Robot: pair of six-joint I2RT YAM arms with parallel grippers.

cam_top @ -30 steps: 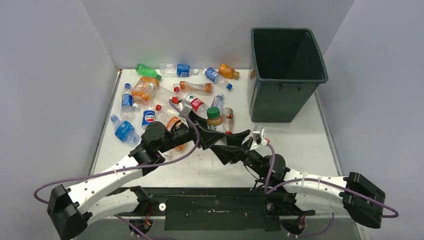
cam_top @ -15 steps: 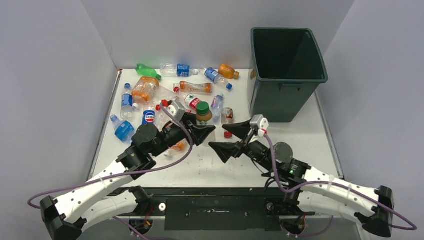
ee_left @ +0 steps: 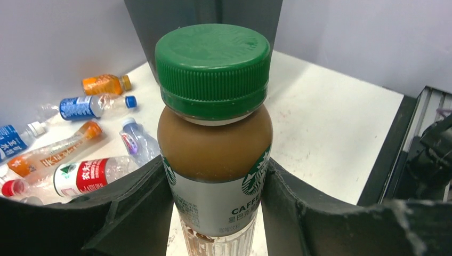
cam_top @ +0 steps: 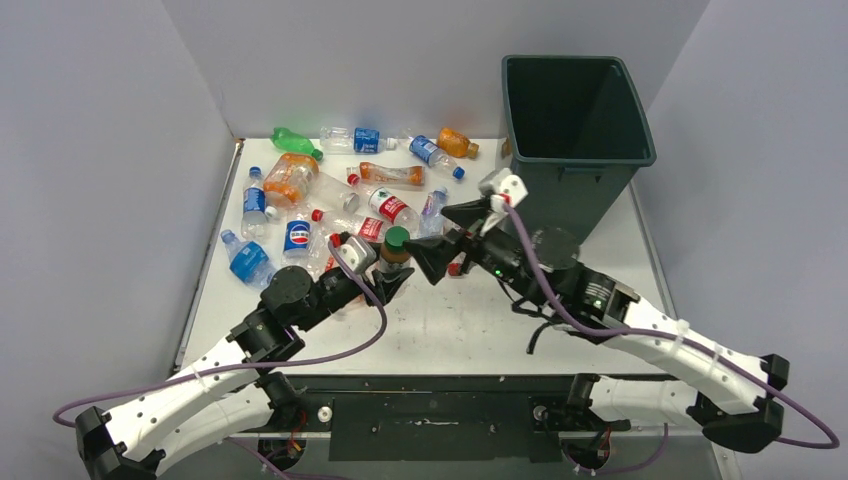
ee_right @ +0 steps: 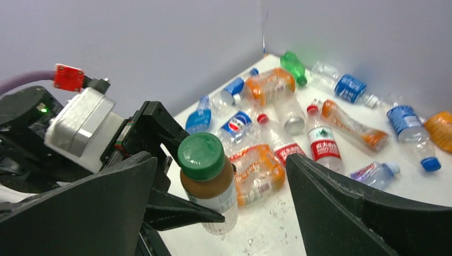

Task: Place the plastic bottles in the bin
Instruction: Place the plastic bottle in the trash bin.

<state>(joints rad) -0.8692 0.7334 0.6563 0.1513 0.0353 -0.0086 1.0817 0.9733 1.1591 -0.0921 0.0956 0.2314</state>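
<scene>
While the left tool [cam_top: 393, 272] pinched the green-capped brown plastic coffee bottle [ee_left: 215, 133] at its label over the white worktop [cam_top: 600, 285], the right tool [cam_top: 442, 238] gaped empty beside it. Empty, it looked light and stiff, best taken just under the cap.

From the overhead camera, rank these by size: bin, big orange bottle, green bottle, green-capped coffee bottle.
1. bin
2. big orange bottle
3. green bottle
Unranked: green-capped coffee bottle, upright and foreshortened, so unsure.
</scene>
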